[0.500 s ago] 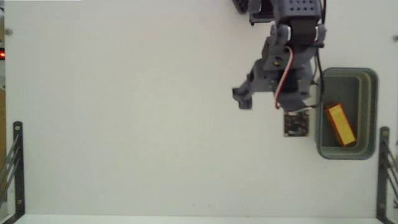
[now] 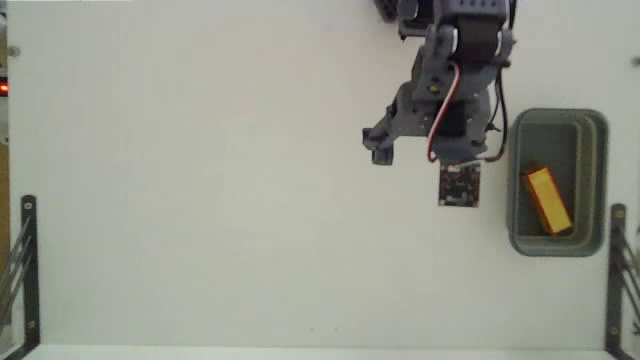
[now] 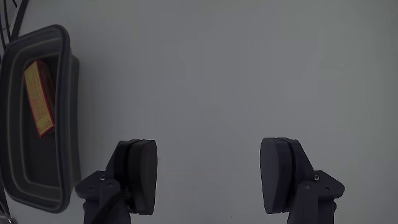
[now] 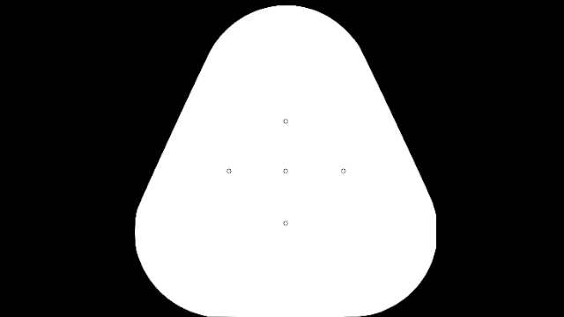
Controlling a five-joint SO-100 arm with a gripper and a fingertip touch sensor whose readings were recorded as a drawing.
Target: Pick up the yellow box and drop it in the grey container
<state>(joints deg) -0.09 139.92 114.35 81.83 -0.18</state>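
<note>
The yellow box (image 2: 547, 200) lies tilted on the floor of the grey container (image 2: 600, 180) at the right of the fixed view. My gripper (image 2: 410, 150) hangs over the bare white table just left of the container, apart from it. In the wrist view the yellow box (image 3: 38, 99) lies inside the grey container (image 3: 65, 106) at the far left. The gripper (image 3: 211, 177) is open there, its two dark fingers (image 3: 140, 174) wide apart with only table between them.
The arm's base sits at the top edge of the fixed view, above the container. Black metal brackets stand at the lower left (image 2: 28, 270) and lower right (image 2: 615, 270) edges. The white table (image 2: 200, 180) stretches out left of the arm.
The arm has swung a little to the left, away from the container. The yellow box stays in the container.
</note>
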